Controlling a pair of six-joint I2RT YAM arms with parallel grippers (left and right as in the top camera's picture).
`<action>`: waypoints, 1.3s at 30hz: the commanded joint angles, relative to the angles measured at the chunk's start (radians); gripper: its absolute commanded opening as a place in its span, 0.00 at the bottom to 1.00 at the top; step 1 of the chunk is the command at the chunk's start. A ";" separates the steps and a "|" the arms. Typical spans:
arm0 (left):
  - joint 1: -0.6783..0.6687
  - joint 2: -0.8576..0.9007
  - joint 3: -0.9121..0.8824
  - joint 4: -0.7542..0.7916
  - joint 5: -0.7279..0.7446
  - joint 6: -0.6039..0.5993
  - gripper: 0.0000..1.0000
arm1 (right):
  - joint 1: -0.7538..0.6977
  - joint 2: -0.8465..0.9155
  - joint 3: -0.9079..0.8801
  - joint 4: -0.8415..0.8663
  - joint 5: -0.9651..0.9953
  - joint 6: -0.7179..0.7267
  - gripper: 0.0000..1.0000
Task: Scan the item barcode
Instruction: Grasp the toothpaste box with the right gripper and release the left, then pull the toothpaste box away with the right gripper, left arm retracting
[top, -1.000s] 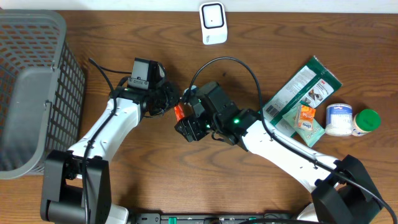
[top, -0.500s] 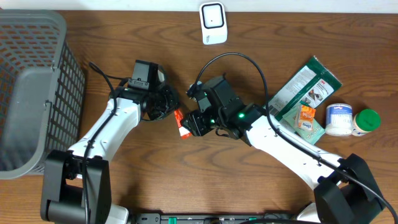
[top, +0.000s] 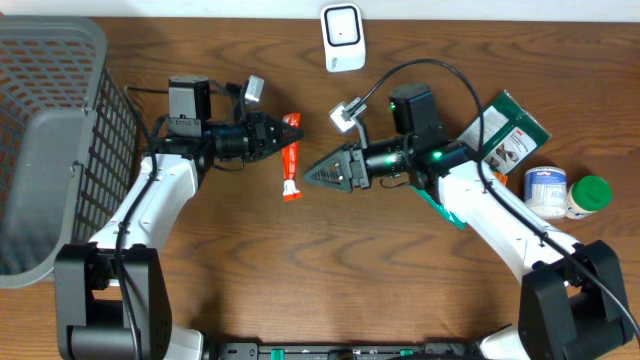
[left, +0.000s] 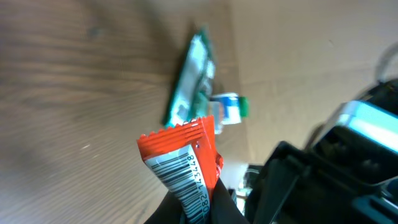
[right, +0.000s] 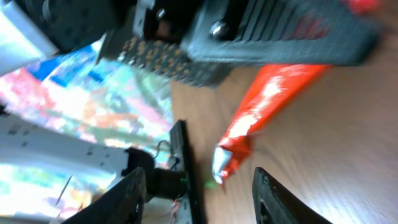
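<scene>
The left gripper (top: 283, 132) clamps its jaws on one end of the red packet (top: 290, 172), its length running crosswise just before the right gripper (top: 316, 174), whose jaws stand parted and empty.

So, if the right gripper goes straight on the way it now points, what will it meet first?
Most likely the free end of the red foil packet that the left gripper holds; whether their heights match is unclear.

Red packet (left: 184, 157) with white barcode panel; grey mesh basket (top: 45, 60); brown wood-grain table (top: 250, 285)
</scene>
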 joint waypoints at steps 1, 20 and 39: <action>-0.003 0.009 0.022 0.078 0.171 0.011 0.07 | 0.045 -0.021 0.021 0.015 -0.058 0.006 0.46; 0.058 0.009 0.022 0.167 0.269 -0.146 0.07 | 0.003 -0.021 0.020 0.113 0.060 0.021 0.47; 0.057 0.009 0.022 0.167 0.269 -0.145 0.07 | 0.112 -0.020 0.019 0.290 0.210 0.169 0.33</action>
